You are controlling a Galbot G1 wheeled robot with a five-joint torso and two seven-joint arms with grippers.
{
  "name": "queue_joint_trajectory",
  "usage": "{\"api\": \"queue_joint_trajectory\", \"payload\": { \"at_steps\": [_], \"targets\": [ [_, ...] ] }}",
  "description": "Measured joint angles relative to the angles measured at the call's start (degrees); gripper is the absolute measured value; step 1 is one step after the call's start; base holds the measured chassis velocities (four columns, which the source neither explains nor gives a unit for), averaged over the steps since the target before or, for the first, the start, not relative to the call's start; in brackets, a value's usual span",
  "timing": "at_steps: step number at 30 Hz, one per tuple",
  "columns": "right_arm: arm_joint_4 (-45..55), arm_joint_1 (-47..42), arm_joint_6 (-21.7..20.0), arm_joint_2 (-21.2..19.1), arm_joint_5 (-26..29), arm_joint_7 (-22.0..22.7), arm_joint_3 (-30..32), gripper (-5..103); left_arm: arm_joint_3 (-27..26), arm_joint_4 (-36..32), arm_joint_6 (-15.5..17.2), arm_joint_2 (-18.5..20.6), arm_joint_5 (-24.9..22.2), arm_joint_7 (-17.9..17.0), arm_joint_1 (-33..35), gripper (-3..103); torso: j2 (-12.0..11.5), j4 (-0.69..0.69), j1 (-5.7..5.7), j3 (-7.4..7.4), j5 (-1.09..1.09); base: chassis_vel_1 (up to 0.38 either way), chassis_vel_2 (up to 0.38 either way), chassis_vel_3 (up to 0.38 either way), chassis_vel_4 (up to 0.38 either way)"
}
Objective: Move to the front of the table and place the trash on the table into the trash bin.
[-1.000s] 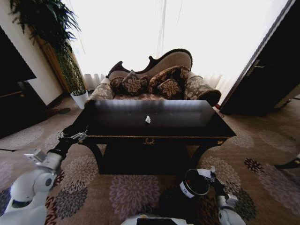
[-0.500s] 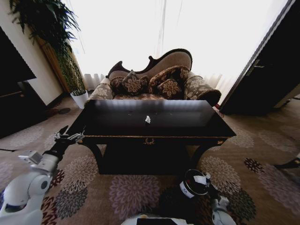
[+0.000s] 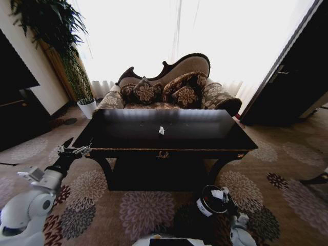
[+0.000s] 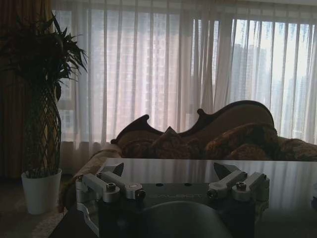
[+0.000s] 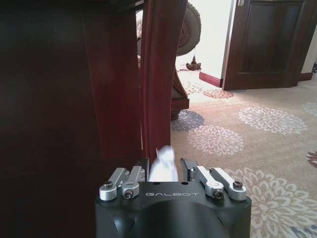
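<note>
You are facing the long front edge of the table [image 3: 169, 134], its glossy black top reflecting the bright window. One scrap of crumpled white paper [image 3: 161, 130] lies on the top near the middle, a little toward the front edge, well apart from both arms. Your left gripper [image 3: 72, 149] hangs just off the table's front left corner, clearly higher than the top, touching nothing; in the left wrist view its fingers [image 4: 111, 184] stand spread wide with only air between them, looking out across the tabletop [image 4: 198, 171] toward the sofa [image 3: 169, 87] and the white plant pot [image 4: 42, 191]. Your right gripper [image 3: 224, 197] is low at the front, below the table's edge and right at the rim of the bin [image 3: 211, 201], which stands on the carpet [image 3: 138, 205] just in front of the table, right of centre. In the right wrist view the right gripper [image 5: 163, 168] is opening around a blurred piece of white paper [image 5: 164, 166] that sticks out between its fingers, with a carved table leg [image 5: 161, 74] close ahead of it. From the head view you cannot tell whether that paper is over the bin's mouth or just beside the rim.
</note>
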Motion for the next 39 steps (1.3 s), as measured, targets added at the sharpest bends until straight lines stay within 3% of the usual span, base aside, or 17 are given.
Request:
{"api": "queue_joint_trajectory", "payload": {
  "at_steps": [2, 5, 8, 14, 19, 26, 39],
  "targets": [
    [0.07, 0.02, -0.02, -0.04, 0.07, 0.0, -0.02, 39, 0.0, 0.02, 0.0, -0.03, 0.01, 0.0, -0.04, 100, 0.0, 0.0, 0.0, 0.0, 0.0, 0.0, 0.0, 0.0, 0.0],
    [0.17, 0.08, -0.09, -0.14, 0.16, 0.0, -0.23, 55, 0.0, 0.21, -0.01, -0.09, 0.06, 0.0, -0.11, 100, 0.0, 0.0, 0.0, 0.0, 0.0, 0.0, 0.0, 0.0, 0.0],
    [0.17, 0.07, -0.11, -0.21, 0.17, 0.0, -0.28, 61, 0.0, 0.37, -0.02, -0.1, 0.09, 0.0, -0.19, 100, 0.0, 0.0, 0.0, 0.0, 0.0, 0.0, 0.0, 0.0, 0.0],
    [2.15, -1.43, -0.11, -0.45, 0.5, 0.0, 0.35, 88, 0.11, 0.94, -0.04, -0.07, 0.1, 0.0, -0.54, 100, 0.0, 0.0, 0.0, 0.0, 0.0, 0.0, 0.0, 0.0, 0.0],
    [9.07, -5.68, 1.18, 0.14, -0.92, -0.45, 1.54, 99, 1.13, 1.57, -0.06, -0.48, 0.43, 0.01, -1.22, 100, 0.0, 0.0, 0.0, 0.0, 0.0, 0.0, 0.0, 0.0, 0.0],
    [17.59, -12.38, 5.9, 1.71, -4.23, -2.55, 4.17, 100, 3.35, 2.64, -0.19, -1.51, 1.32, 0.27, -2.61, 100, 0.0, -0.01, 0.0, 0.0, 0.0, 0.0, 0.0, 0.0, 0.0],
    [35.76, -21.6, 7.38, 3.14, -1.17, -3.89, 6.56, 100, 5.64, 5.12, -0.23, -1.49, 1.91, 0.37, -4.97, 100, 0.0, 0.0, 0.0, 0.0, 0.0, 0.0, 0.0, 0.0, 0.0]
  ]
}}
